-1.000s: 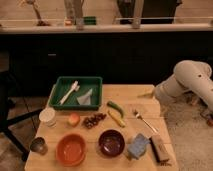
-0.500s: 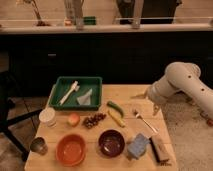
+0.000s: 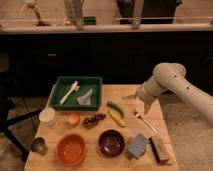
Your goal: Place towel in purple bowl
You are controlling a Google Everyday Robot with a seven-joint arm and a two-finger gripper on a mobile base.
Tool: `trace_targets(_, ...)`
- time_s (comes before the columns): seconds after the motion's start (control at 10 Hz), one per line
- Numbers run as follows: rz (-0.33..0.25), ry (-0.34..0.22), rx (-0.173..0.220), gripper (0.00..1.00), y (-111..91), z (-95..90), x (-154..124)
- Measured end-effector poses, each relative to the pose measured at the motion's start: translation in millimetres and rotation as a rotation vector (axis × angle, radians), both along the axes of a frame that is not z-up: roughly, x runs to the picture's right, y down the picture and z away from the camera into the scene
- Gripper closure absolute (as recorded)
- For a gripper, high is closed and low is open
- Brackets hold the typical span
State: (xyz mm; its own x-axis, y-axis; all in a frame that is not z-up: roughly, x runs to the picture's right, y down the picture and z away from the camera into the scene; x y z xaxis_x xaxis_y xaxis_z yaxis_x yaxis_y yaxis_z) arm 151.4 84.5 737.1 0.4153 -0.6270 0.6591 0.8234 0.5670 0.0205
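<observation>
The purple bowl (image 3: 111, 142) stands empty near the table's front edge, in the middle. A blue-grey folded cloth (image 3: 137, 146) that looks like the towel lies just right of it. A pale grey crumpled cloth (image 3: 85, 97) lies in the green tray (image 3: 75, 81) at the back left. My gripper (image 3: 146, 106) hangs from the white arm (image 3: 167, 79) over the right side of the table, above a fork (image 3: 145, 120). It is well apart from the bowl and both cloths and holds nothing that I can see.
The tray also holds a white utensil (image 3: 68, 92). On the table are a green vegetable (image 3: 115, 107), a banana (image 3: 117, 118), grapes (image 3: 94, 120), an orange fruit (image 3: 74, 119), a white cup (image 3: 47, 117), a metal cup (image 3: 38, 145), an orange bowl (image 3: 70, 149) and a dark brush (image 3: 159, 149).
The arm has swung left, from beyond the table's right edge to over its right side, and the gripper has come down nearer the fork. The objects have not moved.
</observation>
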Motion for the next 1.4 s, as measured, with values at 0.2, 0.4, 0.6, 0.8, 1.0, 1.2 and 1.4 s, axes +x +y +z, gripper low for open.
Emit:
trace_targets(0.2, -0.003, -0.003, -0.004, 0.20, 0, 1.7, -4)
trace_targets(0.4, 0.000, 0.000, -0.003, 0.20, 0, 1.4, -2)
trace_targets(0.6, -0.002, -0.002, -0.004, 0.20, 0, 1.5, -3)
trace_targets(0.8, 0.008, -0.005, 0.009, 0.20, 0, 2.4, -4)
trace_targets(1.0, 0.025, -0.023, 0.045, 0.20, -5, 7.3, -19)
trace_targets(1.2, 0.033, -0.053, 0.086, 0.20, -14, 15.8, -45)
trace_targets(1.4, 0.027, -0.079, 0.119, 0.20, -21, 22.8, -58)
